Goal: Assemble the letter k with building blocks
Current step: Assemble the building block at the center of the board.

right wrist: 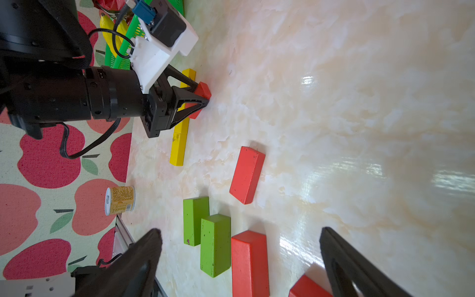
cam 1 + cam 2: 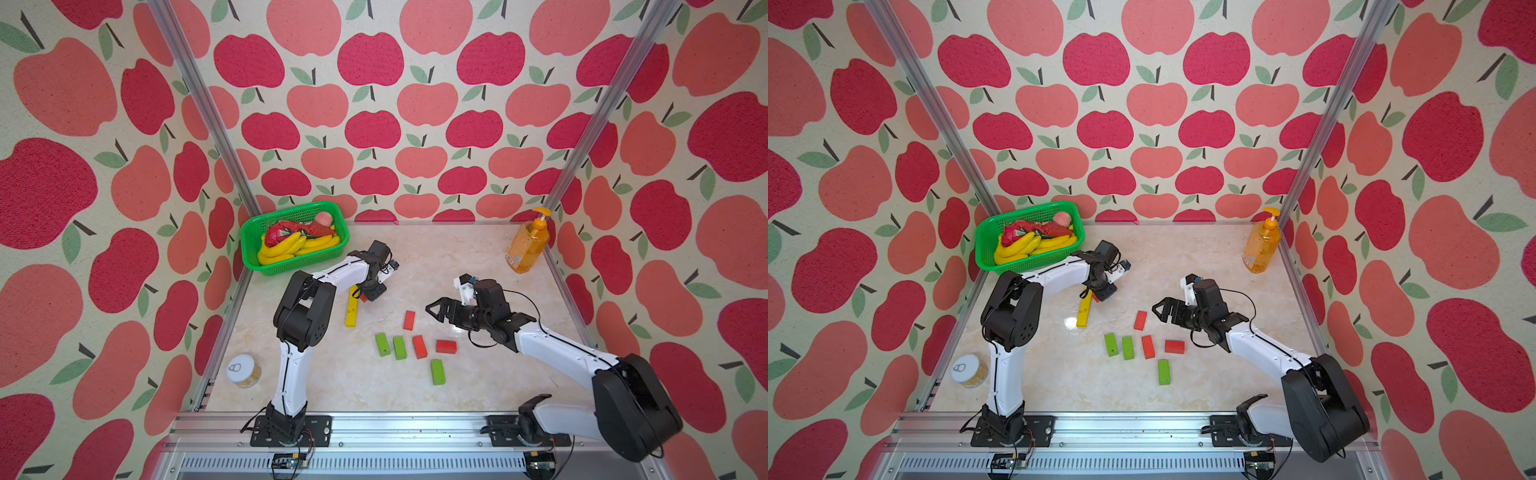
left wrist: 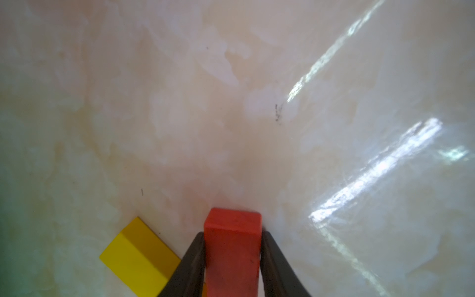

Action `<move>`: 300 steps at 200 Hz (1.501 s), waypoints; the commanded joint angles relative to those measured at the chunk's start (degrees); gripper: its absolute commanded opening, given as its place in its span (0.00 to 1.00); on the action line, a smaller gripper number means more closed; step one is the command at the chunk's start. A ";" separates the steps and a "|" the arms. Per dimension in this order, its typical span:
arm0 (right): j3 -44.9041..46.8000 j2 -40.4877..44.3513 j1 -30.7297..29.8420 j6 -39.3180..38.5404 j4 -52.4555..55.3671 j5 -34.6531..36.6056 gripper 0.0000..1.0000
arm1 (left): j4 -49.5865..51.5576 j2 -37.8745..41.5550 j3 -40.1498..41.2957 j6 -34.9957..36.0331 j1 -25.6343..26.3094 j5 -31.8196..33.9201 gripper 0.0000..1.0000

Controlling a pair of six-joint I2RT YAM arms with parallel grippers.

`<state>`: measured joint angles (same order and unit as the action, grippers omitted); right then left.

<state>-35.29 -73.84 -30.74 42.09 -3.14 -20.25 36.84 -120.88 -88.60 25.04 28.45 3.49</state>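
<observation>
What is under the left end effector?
A red brick, gripped by the left end effector, beside the yellow bar. In both top views the end effector covers most of the brick and the bar's far end.

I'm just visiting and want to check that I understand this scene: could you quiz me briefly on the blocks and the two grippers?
1. True or false: the right gripper holds a block.
2. How many green blocks lie loose on the table? A two, B three, C five.
3. Fill in: the left gripper grips a ___ block beside the yellow bar.
Key: 1 false, its jaws stand open; 2 B; 3 red block.
</observation>
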 commanded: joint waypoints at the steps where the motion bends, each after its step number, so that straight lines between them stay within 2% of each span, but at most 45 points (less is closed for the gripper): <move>1: 0.13 -0.06 -0.37 0.52 -0.64 -0.31 0.99 | 3.35 -3.48 -0.07 0.12 0.03 0.47 0.38; 106: 0.13 0.14 -0.44 0.50 -0.57 -0.31 0.99 | 3.50 -4.21 -0.35 0.17 0.01 0.91 0.35; 182: -0.22 -0.24 -0.45 0.45 -0.56 -0.32 0.99 | 3.41 -4.10 -0.18 0.19 0.12 1.56 0.44; 227: -0.57 -0.34 -0.40 0.31 -0.39 -0.40 0.99 | 3.50 -4.25 -0.35 0.26 0.19 1.27 0.38; 300: -0.92 -0.60 -0.43 0.25 -0.29 -0.40 0.99 | 3.35 -4.42 -0.17 0.89 0.38 1.87 0.36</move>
<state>-35.29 -73.91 -30.74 42.09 -3.14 -20.25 37.69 -121.51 -89.60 25.06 28.80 4.60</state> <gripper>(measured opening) 0.993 0.364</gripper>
